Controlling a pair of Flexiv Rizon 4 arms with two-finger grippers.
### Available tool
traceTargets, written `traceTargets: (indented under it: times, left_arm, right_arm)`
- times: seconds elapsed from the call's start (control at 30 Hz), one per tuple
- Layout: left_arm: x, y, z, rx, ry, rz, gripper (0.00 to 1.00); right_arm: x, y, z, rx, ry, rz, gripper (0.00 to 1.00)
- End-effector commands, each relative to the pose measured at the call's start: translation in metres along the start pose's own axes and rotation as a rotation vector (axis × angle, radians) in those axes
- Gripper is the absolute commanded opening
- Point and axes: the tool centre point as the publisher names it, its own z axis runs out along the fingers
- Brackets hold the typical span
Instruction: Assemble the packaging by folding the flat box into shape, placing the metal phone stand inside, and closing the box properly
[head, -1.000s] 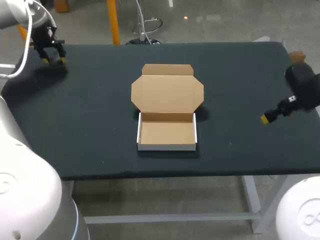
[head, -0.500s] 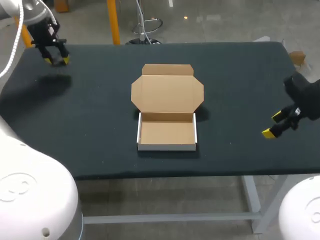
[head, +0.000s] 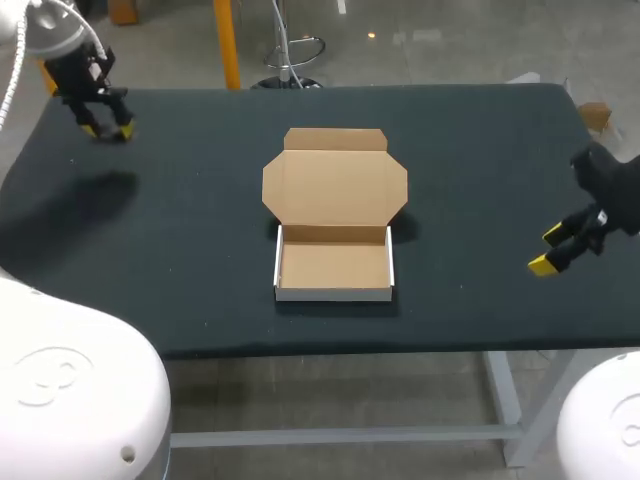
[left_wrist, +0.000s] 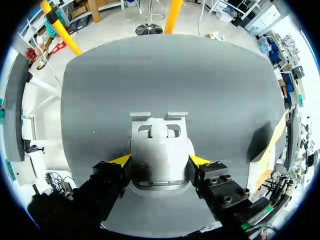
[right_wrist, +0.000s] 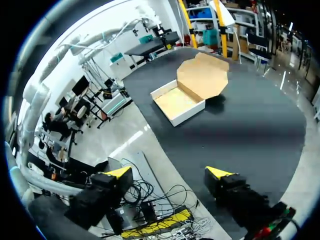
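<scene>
as the box (head: 334, 262) is folded open, the metal phone stand (left_wrist: 160, 155) is clamped in the left jaws for loading; the right jaws are spread wide, empty

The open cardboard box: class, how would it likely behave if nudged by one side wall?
The box looks thin-walled and empty, so it would probably slide on the table rather than resist. Its open lid hangs on one fold, so it would likely flop.
</scene>
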Motion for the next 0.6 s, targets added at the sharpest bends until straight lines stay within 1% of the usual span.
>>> traceTargets:
  times: [0.03, 0.1, 0.23, 0.5, 0.6]
  left_arm:
    - [0.003, 0.013, -0.003, 0.253, -0.011, -0.001, 0.00]
    - [0.003, 0.013, -0.003, 0.253, -0.011, -0.001, 0.00]
    - [0.025, 0.019, -0.007, 0.299, -0.006, 0.038, 0.00]
    - [0.060, 0.040, -0.014, 0.329, -0.010, 0.099, 0.00]
    - [0.077, 0.052, -0.017, 0.353, -0.027, 0.126, 0.00]
  right_arm:
    - [-0.002, 0.001, -0.002, 0.001, 0.036, -0.002, 1.00]
    - [-0.002, 0.001, -0.002, 0.001, 0.036, -0.002, 1.00]
    - [-0.002, 0.001, -0.002, 0.001, 0.036, -0.002, 1.00]
    - [0.006, 0.006, 0.011, 0.006, 0.053, -0.124, 1.00]
    - [0.007, 0.006, 0.018, 0.025, 0.059, -0.162, 1.00]
